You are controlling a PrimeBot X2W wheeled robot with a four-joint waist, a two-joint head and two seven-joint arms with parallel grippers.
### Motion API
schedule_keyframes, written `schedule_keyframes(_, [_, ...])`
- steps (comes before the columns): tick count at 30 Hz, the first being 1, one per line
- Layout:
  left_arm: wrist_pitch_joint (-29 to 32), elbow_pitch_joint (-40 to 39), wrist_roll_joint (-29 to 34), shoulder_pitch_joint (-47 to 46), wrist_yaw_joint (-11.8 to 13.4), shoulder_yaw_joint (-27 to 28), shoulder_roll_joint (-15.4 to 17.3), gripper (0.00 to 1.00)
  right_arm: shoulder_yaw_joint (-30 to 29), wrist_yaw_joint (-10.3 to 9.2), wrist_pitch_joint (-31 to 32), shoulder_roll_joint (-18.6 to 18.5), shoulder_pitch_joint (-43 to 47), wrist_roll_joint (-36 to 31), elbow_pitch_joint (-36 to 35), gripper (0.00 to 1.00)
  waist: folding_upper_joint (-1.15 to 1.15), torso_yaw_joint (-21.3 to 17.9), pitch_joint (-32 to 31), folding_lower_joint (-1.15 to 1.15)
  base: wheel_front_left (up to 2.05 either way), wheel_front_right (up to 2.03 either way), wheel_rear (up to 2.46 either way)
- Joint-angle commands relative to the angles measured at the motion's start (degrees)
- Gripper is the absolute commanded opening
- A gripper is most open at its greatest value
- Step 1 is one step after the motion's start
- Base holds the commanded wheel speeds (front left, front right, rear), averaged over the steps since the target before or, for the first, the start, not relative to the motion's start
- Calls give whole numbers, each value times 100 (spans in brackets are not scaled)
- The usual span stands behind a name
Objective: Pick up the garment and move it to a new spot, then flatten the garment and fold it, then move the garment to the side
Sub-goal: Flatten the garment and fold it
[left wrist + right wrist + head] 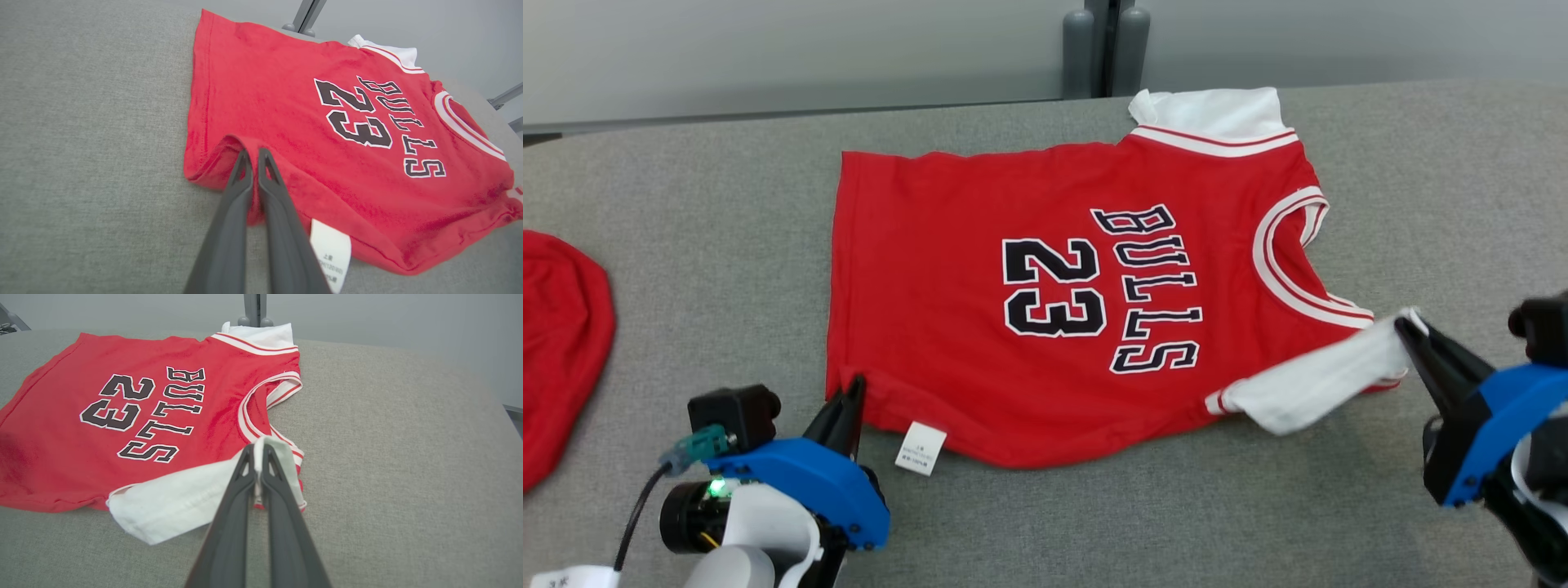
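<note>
Left tool [856, 385] pinches a hem corner of the red printed jersey [964, 327]; right tool [1405, 325] clamps its near white sleeve [1311, 382].

Grey fabric table [686, 204] — bearing a red jersey [947, 245] and another red cloth [556, 343].

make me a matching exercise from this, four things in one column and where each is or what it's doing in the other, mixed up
Column one:
1. left hand
2. right hand
3. white label
4. second red cloth

Column two:
a. shut on the white sleeve of the jersey
b. at the left edge of the head view, apart from the jersey
c. sticking out from the jersey's near edge onto the grey table
d. shut on the red corner of the jersey's hem

Pairs: 1-d, 2-a, 3-c, 4-b
</note>
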Motion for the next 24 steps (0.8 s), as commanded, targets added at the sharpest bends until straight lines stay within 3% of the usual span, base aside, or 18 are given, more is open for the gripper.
schedule_keyframes(1, [91, -12, -39, -164, 66, 31, -14, 0, 100, 1, -72, -120, -309, 42, 148, 0, 0, 27, 75, -1, 0, 0, 0])
schedule_keyframes(10, [299, 366, 1, -687, 221, 100, 21, 0, 645, 1, -597, -598, -1444, 183, 1138, 0, 0, 133, 353, -1, 0, 0, 0])
schedule_keyframes(19, [246, 823, 64, -1107, 202, 3, -73, 0, 1038, 1, -1312, -700, -2112, 57, 2019, 0, 0, 208, 496, -1, 0, 0, 0])
schedule_keyframes(20, [230, 861, 71, -1139, 200, -6, -81, 6, 1097, 1, -1407, -708, -2190, 42, 2085, 12, 0, 208, 506, -1, 0, 0, 0])
schedule_keyframes(21, [198, 881, 79, -1176, 190, -10, -93, 69, 1149, 1, -1505, -720, -2258, 33, 2168, 100, 0, 208, 512, -1, 0, 0, 0])
schedule_keyframes(22, [164, 911, 80, -1202, 180, -7, -105, 100, 1192, 0, -1626, -720, -2321, 22, 2230, 100, 0, 208, 518, -1, 0, 0, 0])
schedule_keyframes(24, [115, 979, 73, -1235, 167, -22, -141, 100, 1300, 1, -1910, -723, -2440, 14, 2335, 100, 0, 213, 515, -1, 0, 0, 0])
